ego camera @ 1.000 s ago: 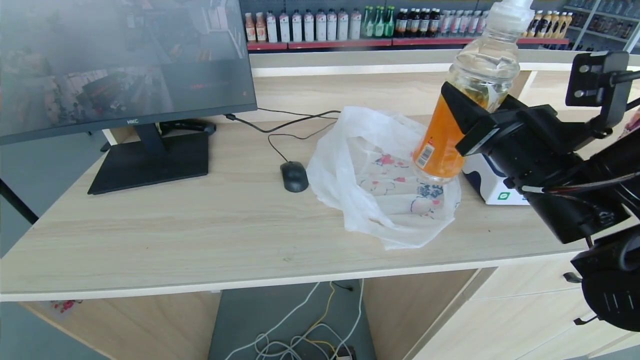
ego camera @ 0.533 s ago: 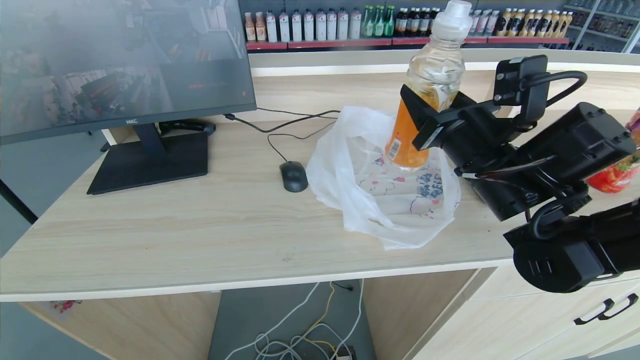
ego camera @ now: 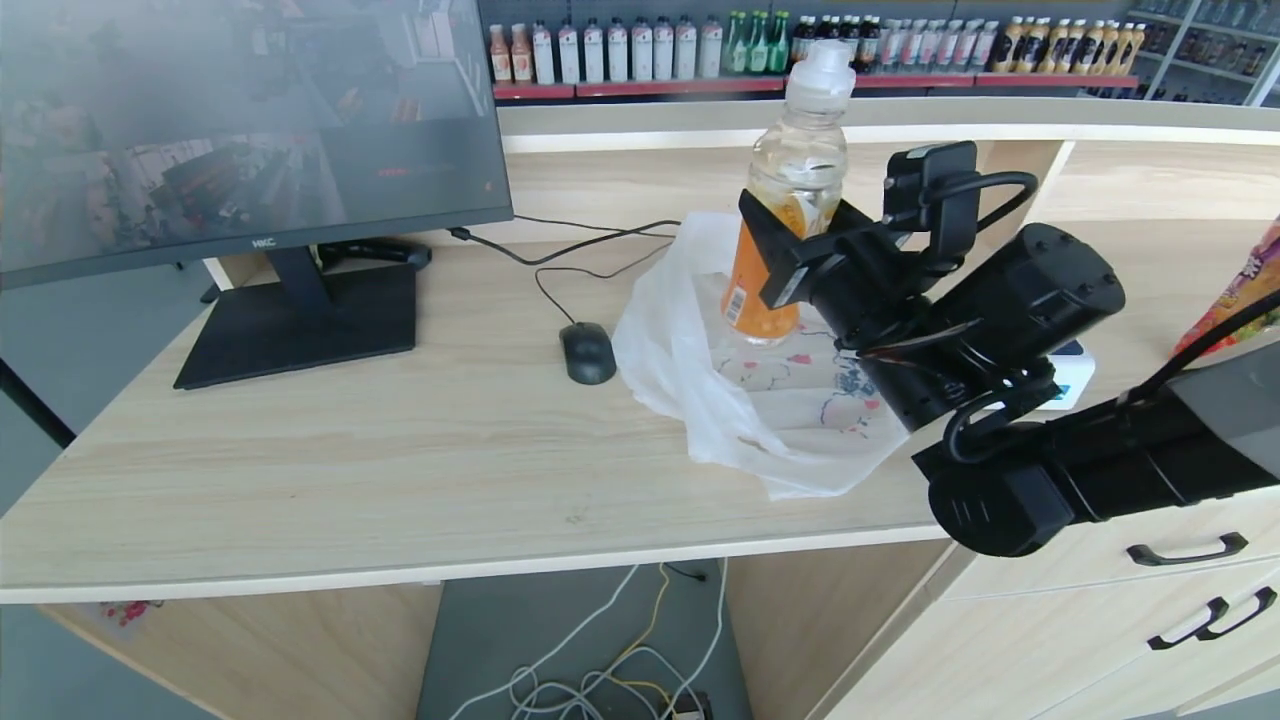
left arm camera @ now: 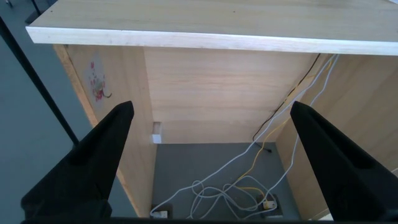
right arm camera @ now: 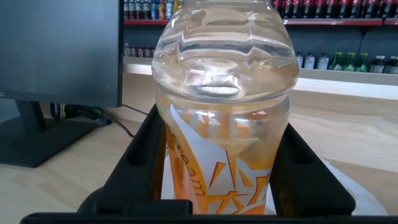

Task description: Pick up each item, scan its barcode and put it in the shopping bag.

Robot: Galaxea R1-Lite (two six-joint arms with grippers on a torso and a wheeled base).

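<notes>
Shop checkout (stocked drink shelves [ego camera: 800,45] behind)

On the counter [ego camera: 350,470] we see the monitor [ego camera: 250,130] at the far left, the mouse [ego camera: 588,353] right of its stand, the shopping bag [ego camera: 700,380] right of the mouse, and 1 box [ego camera: 1070,375] right of the bag. The bottle [ego camera: 785,200] stands upright in the right gripper [ego camera: 775,255] over the bag's far side. A shelf of bottles [ego camera: 620,50] runs behind the counter, and cables [ego camera: 600,670] lie beneath it.
</notes>
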